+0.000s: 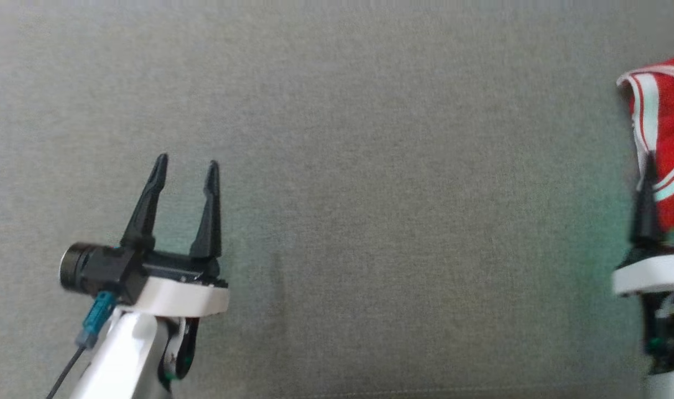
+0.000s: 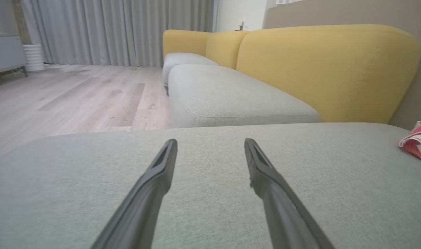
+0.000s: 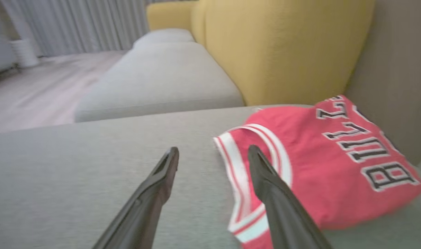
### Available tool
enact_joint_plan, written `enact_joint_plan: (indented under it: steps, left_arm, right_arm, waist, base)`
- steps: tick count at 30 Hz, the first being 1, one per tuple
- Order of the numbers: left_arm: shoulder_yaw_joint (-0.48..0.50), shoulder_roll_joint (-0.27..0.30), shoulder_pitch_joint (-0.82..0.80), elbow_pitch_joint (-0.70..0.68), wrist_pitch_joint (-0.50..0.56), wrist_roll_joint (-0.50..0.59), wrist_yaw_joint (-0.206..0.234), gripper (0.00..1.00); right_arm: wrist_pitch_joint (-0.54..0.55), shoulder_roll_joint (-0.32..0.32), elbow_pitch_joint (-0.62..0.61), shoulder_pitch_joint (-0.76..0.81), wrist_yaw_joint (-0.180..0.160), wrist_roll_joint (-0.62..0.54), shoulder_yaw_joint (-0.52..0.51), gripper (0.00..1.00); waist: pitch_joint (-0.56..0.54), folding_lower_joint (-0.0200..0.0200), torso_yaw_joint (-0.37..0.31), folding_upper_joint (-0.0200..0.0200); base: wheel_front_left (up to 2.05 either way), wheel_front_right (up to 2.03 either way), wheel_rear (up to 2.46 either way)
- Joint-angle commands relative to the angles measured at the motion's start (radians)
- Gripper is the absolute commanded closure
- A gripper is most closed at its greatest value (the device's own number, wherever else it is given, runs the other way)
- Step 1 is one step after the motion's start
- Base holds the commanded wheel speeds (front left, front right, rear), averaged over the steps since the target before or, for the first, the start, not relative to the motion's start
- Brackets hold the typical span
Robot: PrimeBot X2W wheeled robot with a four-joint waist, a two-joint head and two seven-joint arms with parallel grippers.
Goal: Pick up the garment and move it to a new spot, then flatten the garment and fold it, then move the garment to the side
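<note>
While the garment (image 3: 328, 166) is lying at the far right of the grey seat cushion (image 1: 370, 166), both arms are hanging over that cushion with nothing in hand.

Item: garment. A red jersey with white-and-red striped trim and black-and-white lettering facing up. It is resting in a compact, fairly flat bundle close to the wall behind the cushion and beside the yellow backrest (image 3: 283, 52). In the head view it is showing at the right edge.

Item: right end effector (image 3: 214, 148). Its fingers are standing wide apart and gripping nothing. In the right wrist view one finger is crossing in front of the jersey's striped edge, while the other is standing over bare grey fabric. Whether that first finger is touching the cloth cannot be told.

Item: left end effector (image 1: 187, 161). Its fingers are spread wide and holding nothing. It is hovering over bare cushion at the lower left of the head view, well apart from the jersey.

Item: surroundings. A second seat cushion (image 2: 231, 100) is lying beyond the first, against the same yellow backrest. A pale wooden floor (image 2: 75, 93) is stretching away beside it, and a grey curtain (image 2: 120, 31) is hanging at the back.
</note>
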Motion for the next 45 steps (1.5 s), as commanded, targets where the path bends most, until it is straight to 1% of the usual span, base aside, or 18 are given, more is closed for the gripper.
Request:
enact_joint_plan:
  steps: [1, 3, 8, 14, 19, 23, 32, 37, 45]
  left_arm:
    - [0.049, 0.015, -0.001, -0.021, -0.009, -0.007, 0.009, 0.0]
    - [0.068, 0.014, 0.019, -0.017, -0.009, -0.01, 0.015, 0.0]
    - [0.11, 0.015, 0.07, -0.012, -0.009, -0.014, 0.031, 0.0]
    - [0.13, 0.022, 0.144, -0.018, -0.009, -0.015, 0.041, 0.0]
    - [0.128, 0.022, 0.21, -0.022, -0.004, -0.018, 0.064, 0.0]
    - [0.121, 0.022, 0.261, -0.024, 0.009, -0.017, 0.083, 0.0]
    - [0.104, 0.024, 0.314, -0.027, 0.038, -0.013, 0.107, 0.0]
    - [0.096, 0.029, 0.32, -0.026, 0.057, -0.008, 0.119, 0.0]
    - [0.089, 0.032, 0.322, -0.029, 0.067, -0.009, 0.126, 0.0]
  right_arm:
    - [-0.023, -0.01, -0.033, 0.001, -0.001, 0.016, 0.051, 0.0]
    - [-0.049, -0.01, -0.03, 0.012, -0.001, 0.035, 0.11, 0.0]
    - [-0.085, -0.009, -0.031, 0.035, -0.001, 0.065, 0.202, 0.0]
    - [-0.09, -0.009, -0.04, 0.115, -0.001, 0.093, 0.253, 0.0]
    - [-0.078, -0.009, -0.053, 0.183, -0.001, 0.103, 0.292, 0.0]
    - [-0.065, -0.009, -0.06, 0.234, -0.001, 0.11, 0.3, 0.0]
    - [-0.052, -0.009, -0.083, 0.289, -0.001, 0.119, 0.29, 0.0]
    - [-0.037, -0.009, -0.092, 0.298, -0.001, 0.108, 0.286, 0.0]
    - [-0.021, -0.009, -0.099, 0.303, -0.001, 0.106, 0.279, 0.0]
  waist:
    - [-0.044, 0.0003, 0.027, 0.0]
    - [-0.068, 0.0003, 0.04, 0.0]
    - [-0.128, 0.0003, 0.063, 0.0]
    - [-0.192, 0.0003, 0.059, 0.0]
    - [-0.245, 0.0003, 0.041, 0.0]
    - [-0.284, 0.0003, 0.034, 0.0]
    - [-0.33, 0.0003, 0.032, 0.0]
    - [-0.338, 0.0003, 0.033, 0.0]
    - [-0.34, 0.0003, 0.034, 0.0]
  base:
    - [0.0, 0.0, 0.0]
    - [0.0, 0.0, 0.0]
    - [0.0, 0.0, 0.0]
    - [0.0, 0.0, 0.0]
    - [0.0, 0.0, 0.0]
    - [0.0, 0.0, 0.0]
    - [0.0, 0.0, 0.0]
    - [0.0, 0.0, 0.0]
    - [0.0, 0.0, 0.0]
